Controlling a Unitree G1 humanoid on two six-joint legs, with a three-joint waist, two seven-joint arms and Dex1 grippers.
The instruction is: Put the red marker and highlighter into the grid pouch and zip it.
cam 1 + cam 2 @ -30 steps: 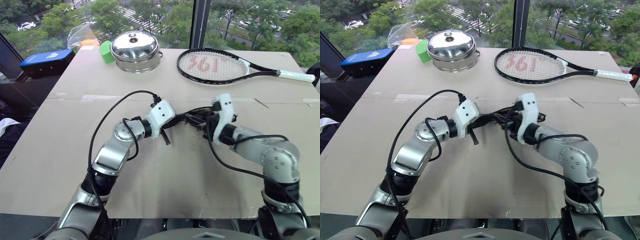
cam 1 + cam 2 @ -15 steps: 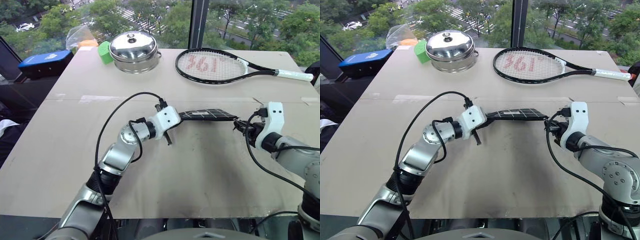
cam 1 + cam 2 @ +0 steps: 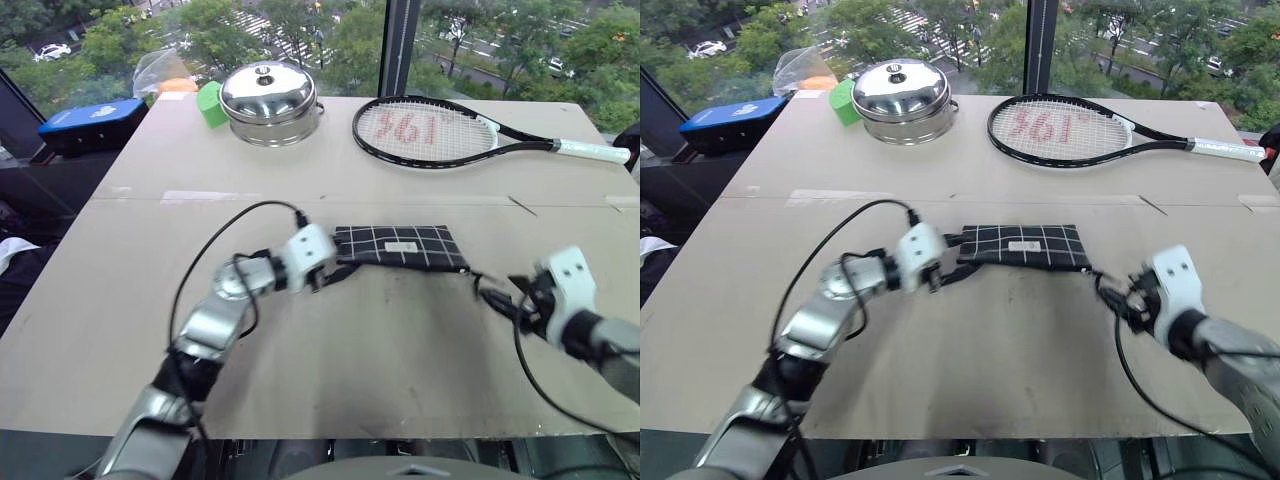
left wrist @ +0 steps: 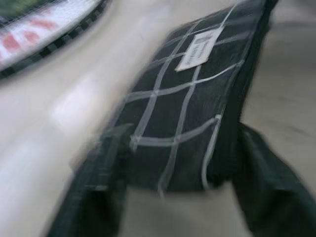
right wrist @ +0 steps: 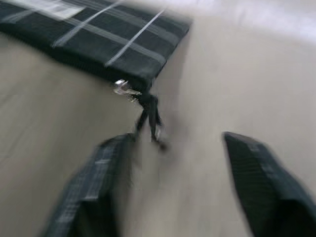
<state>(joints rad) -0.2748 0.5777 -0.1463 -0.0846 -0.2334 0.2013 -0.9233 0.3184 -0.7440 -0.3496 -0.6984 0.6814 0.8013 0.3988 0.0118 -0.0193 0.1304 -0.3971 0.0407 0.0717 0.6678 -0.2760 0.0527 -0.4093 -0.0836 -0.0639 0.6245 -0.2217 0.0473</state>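
Grid pouch zipped, contents hidden

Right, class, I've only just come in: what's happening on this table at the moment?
A two-armed robot is working with a grid pouch, which lies flat on the table. The left gripper sits open at the pouch's left end. The right gripper is open beside the right end, where the zipper pull cord lies loose on the table. Neither gripper holds anything. A tennis racket and a lidded steel pot rest at the far side.

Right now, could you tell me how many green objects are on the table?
1: a small bright green block at the table's far left, beside the shiny steel lidded pot. Others may be hidden behind that pot.
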